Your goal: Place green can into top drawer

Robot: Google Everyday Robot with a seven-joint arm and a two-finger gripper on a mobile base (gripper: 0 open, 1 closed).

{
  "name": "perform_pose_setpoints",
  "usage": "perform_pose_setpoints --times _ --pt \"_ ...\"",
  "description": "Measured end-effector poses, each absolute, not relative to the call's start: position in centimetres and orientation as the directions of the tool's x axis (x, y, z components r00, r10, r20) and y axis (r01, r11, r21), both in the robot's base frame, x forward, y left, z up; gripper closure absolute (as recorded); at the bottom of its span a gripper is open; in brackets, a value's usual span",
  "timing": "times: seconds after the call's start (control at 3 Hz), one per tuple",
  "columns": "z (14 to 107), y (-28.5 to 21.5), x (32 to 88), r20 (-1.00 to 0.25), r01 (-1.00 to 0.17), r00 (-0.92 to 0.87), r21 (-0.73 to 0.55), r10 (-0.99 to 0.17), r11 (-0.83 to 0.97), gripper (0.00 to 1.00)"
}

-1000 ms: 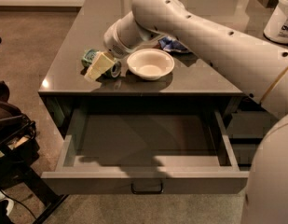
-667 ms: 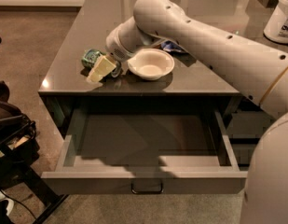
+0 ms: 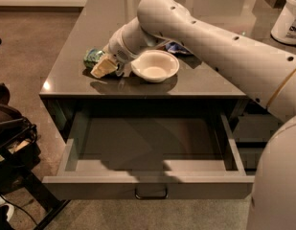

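Over the last second the gripper's fingers seem to have been closing at the can. The gripper [image 3: 104, 67] stays low on the counter [image 3: 85, 25], just left of the white bowl [image 3: 154, 66] as the camera sees it, and the green can [image 3: 92, 57] sits where it did, on the gripper's far side from the bowl and touching or nearly touching it. I judge that the grasp is still being settled and the lift has not begun, so the task is at an early stage. Whether the gripper is clamped on the can, or merely against it, I cannot tell, since the wrist and the pale tip cover the contact. Only the can's left part shows, green with pale markings. It looks squat and low on the counter, which suggests it lies on its side. Its long axis seems to run roughly toward the bowl and under the gripper, but with one end hidden I cannot be sure which way it points. The top drawer [image 3: 152, 187] stands pulled fully out below and in front of the bowl, its handle [image 3: 151, 194] almost straight in front of the bowl. Behind the bowl a blue-and-white snack bag [image 3: 178, 48] peeks out from under the arm, and a white tub [image 3: 287, 20] stands well off to the bowl's right and rear.
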State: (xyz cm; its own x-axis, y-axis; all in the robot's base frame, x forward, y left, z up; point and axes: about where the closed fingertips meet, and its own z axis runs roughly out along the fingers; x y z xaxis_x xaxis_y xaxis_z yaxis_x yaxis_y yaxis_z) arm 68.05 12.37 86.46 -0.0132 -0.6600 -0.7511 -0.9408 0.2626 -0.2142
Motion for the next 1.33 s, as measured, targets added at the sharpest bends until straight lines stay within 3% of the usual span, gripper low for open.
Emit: perform_pose_setpoints --times 0.67,1.0,1.33 --pt "86.5 12.4 68.0 -0.751 -0.941 -0.013 -0.214 -0.66 0.262 0.85" --pt "86.5 12.4 68.0 -0.751 -0.941 -0.013 -0.214 -0.66 0.262 1.0" --pt "87.7 12.4 66.6 -0.761 -0.949 0.01 -0.211 -0.648 0.233 1.0"
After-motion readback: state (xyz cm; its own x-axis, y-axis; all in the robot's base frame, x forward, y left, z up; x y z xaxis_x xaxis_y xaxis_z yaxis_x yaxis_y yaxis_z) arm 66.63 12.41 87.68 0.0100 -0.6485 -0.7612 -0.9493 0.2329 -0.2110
